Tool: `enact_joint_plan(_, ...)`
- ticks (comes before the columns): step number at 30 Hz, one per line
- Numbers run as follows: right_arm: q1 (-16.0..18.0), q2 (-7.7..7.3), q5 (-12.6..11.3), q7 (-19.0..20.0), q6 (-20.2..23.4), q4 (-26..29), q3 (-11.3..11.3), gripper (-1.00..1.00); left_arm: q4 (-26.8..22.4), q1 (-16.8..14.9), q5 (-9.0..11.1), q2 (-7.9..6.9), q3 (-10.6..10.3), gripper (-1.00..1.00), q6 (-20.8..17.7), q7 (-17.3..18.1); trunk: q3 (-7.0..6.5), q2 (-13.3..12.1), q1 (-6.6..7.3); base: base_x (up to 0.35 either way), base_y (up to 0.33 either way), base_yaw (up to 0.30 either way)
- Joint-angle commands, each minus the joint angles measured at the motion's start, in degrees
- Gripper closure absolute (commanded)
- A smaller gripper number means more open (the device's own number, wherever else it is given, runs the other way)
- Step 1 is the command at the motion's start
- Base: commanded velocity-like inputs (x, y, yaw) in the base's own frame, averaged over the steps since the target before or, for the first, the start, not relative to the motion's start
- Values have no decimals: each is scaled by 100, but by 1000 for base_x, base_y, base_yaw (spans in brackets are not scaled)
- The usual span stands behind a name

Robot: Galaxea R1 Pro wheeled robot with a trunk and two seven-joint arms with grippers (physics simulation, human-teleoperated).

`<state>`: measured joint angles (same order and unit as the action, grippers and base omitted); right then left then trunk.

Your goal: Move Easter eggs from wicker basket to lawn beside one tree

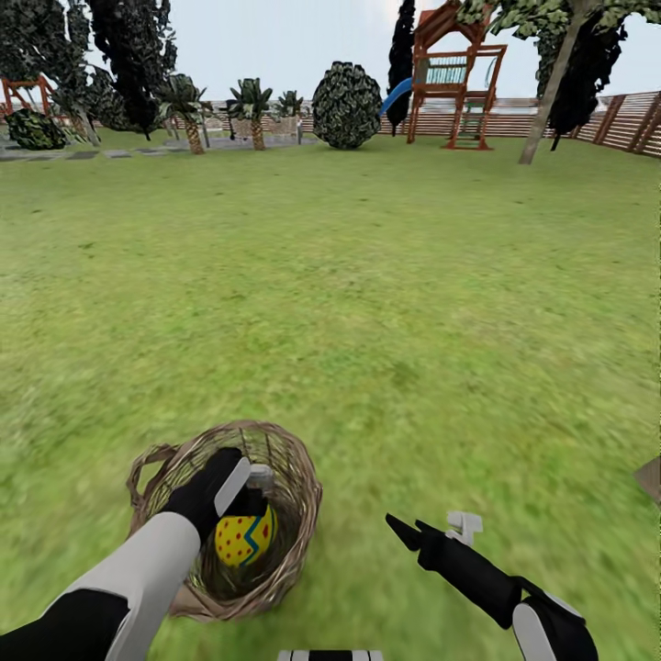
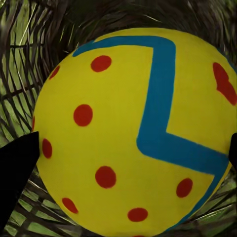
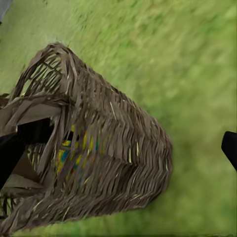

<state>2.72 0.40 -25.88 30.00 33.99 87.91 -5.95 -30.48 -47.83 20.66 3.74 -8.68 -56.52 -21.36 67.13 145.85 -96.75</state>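
Observation:
The wicker basket (image 1: 292,514) sits on the lawn (image 1: 367,303) just in front of me. An Easter egg (image 1: 243,539), yellow with red dots and a blue zigzag, lies inside it. My left gripper (image 1: 248,508) reaches down into the basket, open, and in the left wrist view its black fingers (image 2: 16,173) stand at either side of the egg (image 2: 123,98). Right of the basket, my right gripper (image 1: 404,530) hovers open and empty over the grass, pointing at the basket (image 3: 113,143). Egg colours (image 3: 74,148) glint through the weave. A pale-trunked tree (image 1: 549,96) stands far back right.
A wooden playset (image 1: 452,83) with a blue slide, a round bush (image 1: 346,106) and small palms (image 1: 251,110) line the far edge. A dark slat fence (image 1: 633,119) runs behind. A brown object (image 1: 650,477) pokes in at the right edge. Wide grass lies between me and the tree.

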Motion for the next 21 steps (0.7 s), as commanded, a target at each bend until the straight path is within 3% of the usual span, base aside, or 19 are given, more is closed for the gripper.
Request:
enact_joint_plan(1,5,4,-31,12,43,-32,-12,-100,-67,0,61,-4,-25,100,-15,-55,-18,0,5,-204,0,0)
enact_joint_plan(8,9,-3,-31,7,37,-127,-12,-100,-316,2,36,-3,-23,100,-113,-85,-173,-9,23,-86,0,0)
enact_joint_plan(14,48,-2,-16,12,37,-365,-12,-100,-1242,2,16,-5,-32,100,-348,-102,-306,-17,38,-96,0,0)
enact_joint_plan(21,53,3,-10,15,29,-403,-8,-100,-1345,2,13,-2,-29,100,-348,-105,-461,-26,56,-136,0,0)
